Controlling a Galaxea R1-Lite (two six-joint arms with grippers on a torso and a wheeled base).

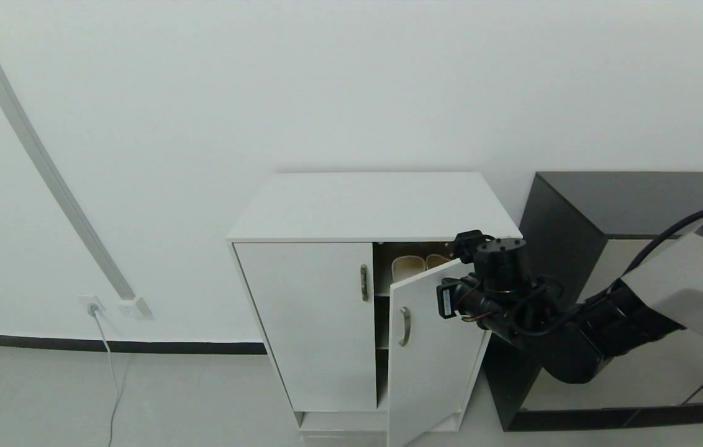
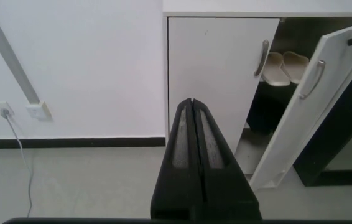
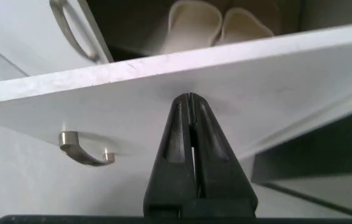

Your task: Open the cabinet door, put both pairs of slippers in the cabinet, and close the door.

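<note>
While the clenched right claw touches the smooth white half-open cabinet door, rounded beige slippers sit inside. Left claw is clenched, empty.

The right pincer, closed tight, touches the open cabinet door; slippers sit inside behind it.

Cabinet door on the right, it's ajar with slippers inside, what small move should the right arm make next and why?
Probably push the door inward until it shuts. The right gripper is shut with its tip against the door's outer face, and slippers already sit on the shelf inside the cabinet.
</note>
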